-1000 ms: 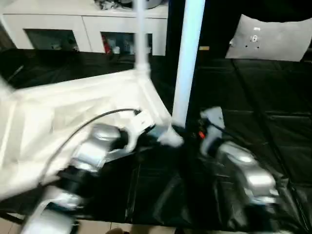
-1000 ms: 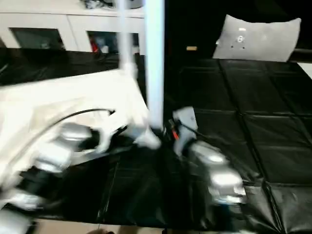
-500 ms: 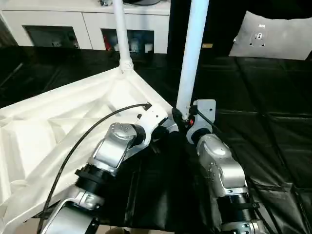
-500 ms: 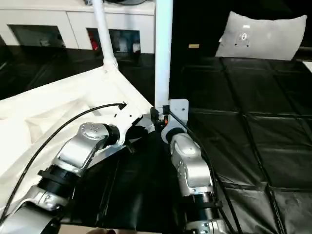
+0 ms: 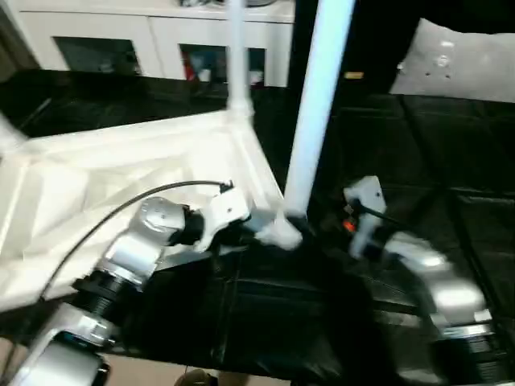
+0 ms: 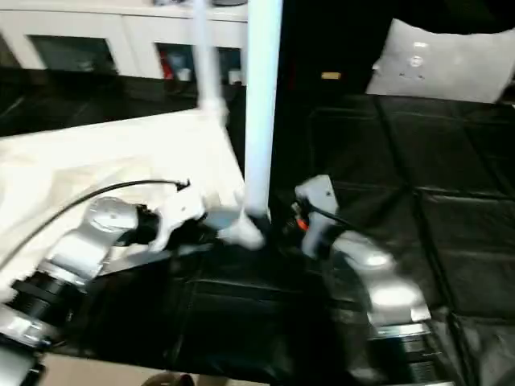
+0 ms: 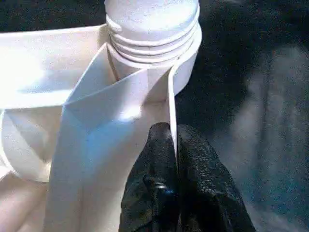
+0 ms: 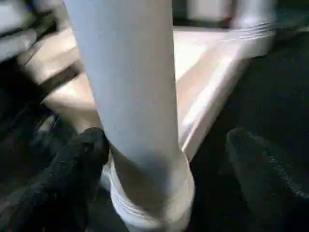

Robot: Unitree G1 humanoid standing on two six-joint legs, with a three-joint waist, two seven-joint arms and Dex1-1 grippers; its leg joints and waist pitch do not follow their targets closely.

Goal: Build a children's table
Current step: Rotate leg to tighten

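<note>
Leg (image 5: pixel 314 121) seated in corner socket (frame centre); left fingers (image 7: pixel 169 145) pinch top's rib (image 7: pixel 172 104), right fingers (image 8: pixel 72 164) wide. Next: remaining leg.

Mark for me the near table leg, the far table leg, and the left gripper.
near table leg (image 5: pixel 315 112), left eye view, on its upright shaft.
far table leg (image 5: pixel 237 56), left eye view, on its shaft above the corner socket.
left gripper (image 7: pixel 175 140), left wrist view, between its fingertips, at the rib's edge.
</note>
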